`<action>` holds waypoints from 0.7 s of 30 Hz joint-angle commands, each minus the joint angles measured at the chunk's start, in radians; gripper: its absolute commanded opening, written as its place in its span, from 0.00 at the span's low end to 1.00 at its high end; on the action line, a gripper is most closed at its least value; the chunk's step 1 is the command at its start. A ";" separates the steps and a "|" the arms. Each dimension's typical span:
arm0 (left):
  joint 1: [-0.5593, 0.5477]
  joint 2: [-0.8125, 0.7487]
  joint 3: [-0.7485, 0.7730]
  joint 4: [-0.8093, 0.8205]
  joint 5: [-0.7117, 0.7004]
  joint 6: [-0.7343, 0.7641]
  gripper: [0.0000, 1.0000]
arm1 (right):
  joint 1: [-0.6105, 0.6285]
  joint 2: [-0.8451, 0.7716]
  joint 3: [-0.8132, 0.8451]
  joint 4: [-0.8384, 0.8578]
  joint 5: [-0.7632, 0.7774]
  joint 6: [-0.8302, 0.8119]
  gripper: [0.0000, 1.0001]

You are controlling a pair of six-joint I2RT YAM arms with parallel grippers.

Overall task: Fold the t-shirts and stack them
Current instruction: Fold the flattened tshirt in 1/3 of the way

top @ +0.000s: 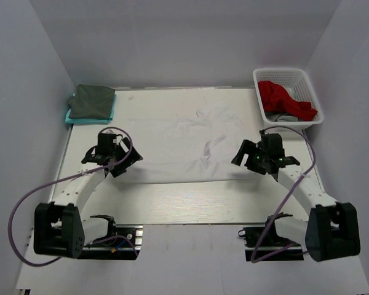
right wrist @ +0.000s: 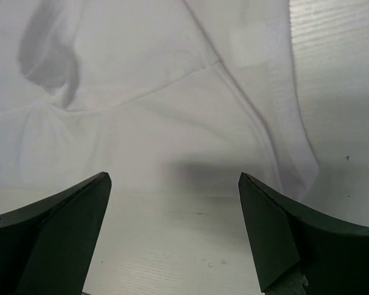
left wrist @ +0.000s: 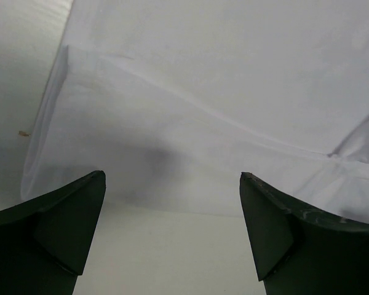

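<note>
A white t-shirt (top: 181,142) lies spread flat across the middle of the table. A folded dark grey-green t-shirt (top: 92,100) rests on a folded teal one (top: 71,115) at the back left. Red cloth (top: 285,100) fills the white basket. My left gripper (top: 124,161) is open and empty, low over the shirt's near left corner (left wrist: 172,153). My right gripper (top: 244,155) is open and empty, low over the shirt's near right corner (right wrist: 172,123). Both wrist views show the shirt's near edge just ahead of the fingertips.
A white plastic lattice basket (top: 307,92) stands at the back right corner and also holds some dark cloth. White walls close in the table at the back and sides. A strip of bare table (top: 190,200) lies between the shirt and the arm bases.
</note>
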 commanded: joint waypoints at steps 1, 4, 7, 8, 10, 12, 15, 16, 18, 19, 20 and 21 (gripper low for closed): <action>-0.006 -0.125 -0.008 0.013 -0.034 -0.030 1.00 | 0.041 -0.125 0.024 -0.041 0.002 -0.058 0.90; -0.006 -0.151 0.050 -0.044 -0.083 -0.030 1.00 | 0.075 -0.140 0.057 0.014 -0.065 -0.093 0.90; -0.006 -0.151 0.087 -0.044 -0.083 -0.030 1.00 | 0.144 -0.075 0.079 0.113 -0.171 -0.106 0.90; -0.006 -0.151 0.087 -0.044 -0.074 -0.030 1.00 | 0.169 -0.055 0.084 0.155 -0.199 -0.106 0.90; -0.006 -0.151 0.097 -0.056 -0.074 -0.030 1.00 | 0.198 0.065 0.142 0.178 -0.243 -0.123 0.90; -0.006 -0.151 0.107 -0.079 -0.092 -0.042 1.00 | 0.224 0.149 0.200 0.181 -0.268 -0.129 0.90; -0.006 -0.142 0.107 -0.090 -0.120 -0.053 1.00 | 0.249 0.234 0.235 0.258 -0.337 -0.129 0.90; -0.006 -0.142 0.107 -0.076 -0.120 -0.053 1.00 | 0.250 0.251 0.240 0.293 -0.360 -0.127 0.90; 0.007 -0.131 0.107 -0.076 -0.120 -0.053 1.00 | 0.256 0.318 0.277 0.304 -0.372 -0.126 0.90; 0.016 -0.119 0.107 -0.076 -0.111 -0.053 1.00 | 0.256 0.334 0.289 0.306 -0.372 -0.130 0.90; 0.016 -0.119 0.107 -0.076 -0.111 -0.053 1.00 | 0.258 0.390 0.320 0.304 -0.374 -0.129 0.90; 0.016 -0.104 0.107 -0.066 -0.111 -0.053 1.00 | 0.259 0.407 0.327 0.309 -0.386 -0.127 0.90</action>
